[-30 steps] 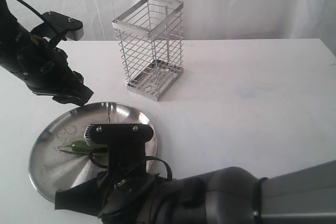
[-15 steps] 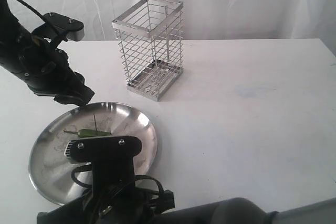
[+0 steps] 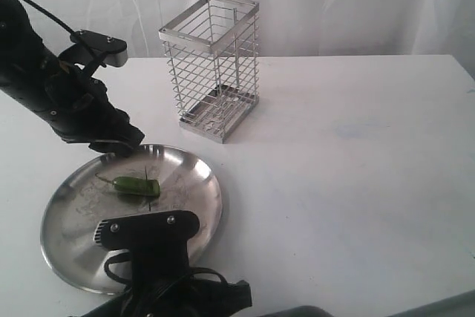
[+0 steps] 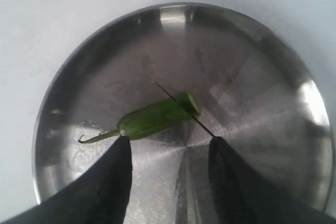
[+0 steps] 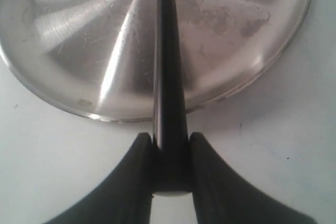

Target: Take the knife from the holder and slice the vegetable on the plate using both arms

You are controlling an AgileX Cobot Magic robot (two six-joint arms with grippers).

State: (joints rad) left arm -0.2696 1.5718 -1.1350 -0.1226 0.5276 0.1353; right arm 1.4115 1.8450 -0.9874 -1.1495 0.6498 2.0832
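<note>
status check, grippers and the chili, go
Left gripper open, hovering over the plate beside the chili. Right gripper shut on the knife, blade across the chili. Holder empty. Nothing in the way.

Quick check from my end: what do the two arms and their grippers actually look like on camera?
Both arms are bulky and black. The left arm carries a black end block and a thin black cable. The right arm has a black block with two screws and looped black cables. Both the left gripper and right gripper have smooth, tapered black fingers.
</note>
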